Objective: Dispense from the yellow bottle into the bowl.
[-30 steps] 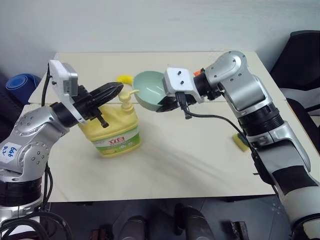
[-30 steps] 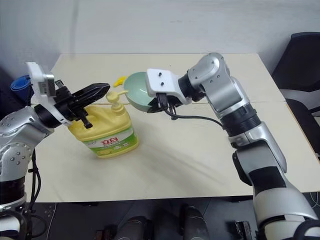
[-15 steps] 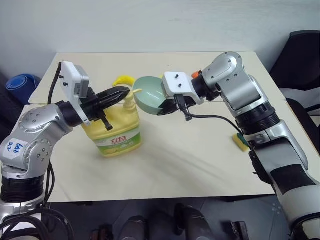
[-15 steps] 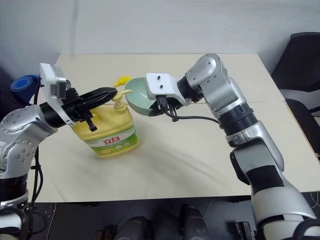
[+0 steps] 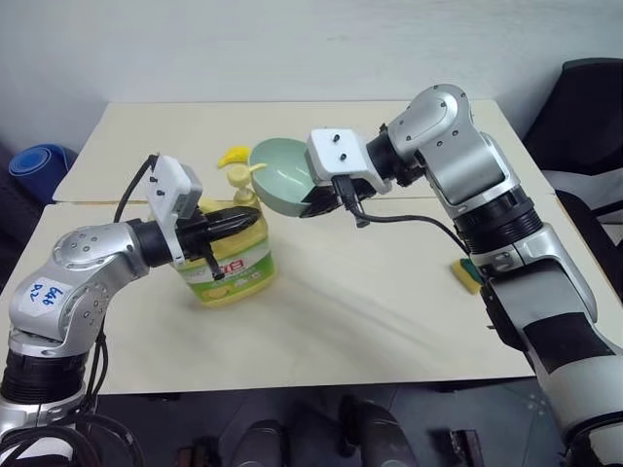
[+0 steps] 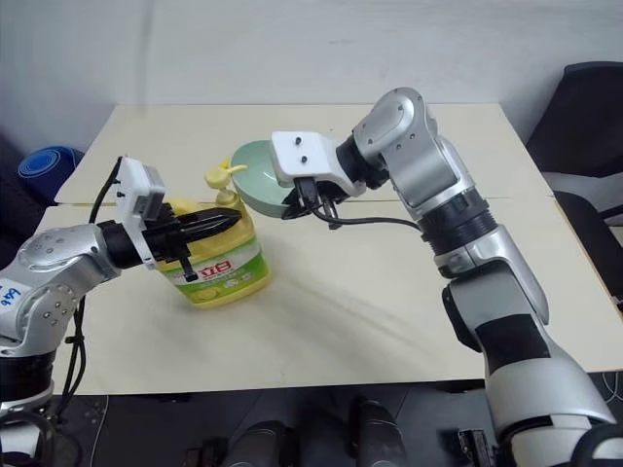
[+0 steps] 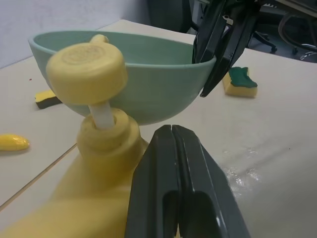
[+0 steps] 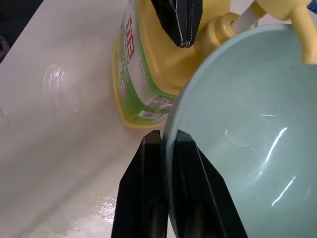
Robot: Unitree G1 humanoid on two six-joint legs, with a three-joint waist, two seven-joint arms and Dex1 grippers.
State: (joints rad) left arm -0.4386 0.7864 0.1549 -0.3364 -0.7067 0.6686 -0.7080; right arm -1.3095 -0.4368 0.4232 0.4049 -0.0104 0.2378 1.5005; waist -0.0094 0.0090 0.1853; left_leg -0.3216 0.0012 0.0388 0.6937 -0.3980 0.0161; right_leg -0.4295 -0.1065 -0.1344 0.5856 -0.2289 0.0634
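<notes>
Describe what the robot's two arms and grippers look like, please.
Both arms are silver-grey metal with rounded joints and black bands. Each wrist carries a white camera box with a black cable looping off it. The left gripper and the right gripper each have two slim, tapered black fingers. The left arm bears a white sticker with blue handwriting.

Looking like an office or lab room set up for robot trials, not a home kitchen. Two plain cream worktop [image 5: 321, 321] surfaces are standing pushed together against a bare pale wall [image 5: 292, 49]. A dark office chair [image 5: 584, 107] is sitting at the right edge, and a rolled blue mat [image 5: 37, 161] is lying at the left. Household props are lying about on the worktop: a sponge [image 5: 468, 275] and a banana [image 5: 234, 156].
</notes>
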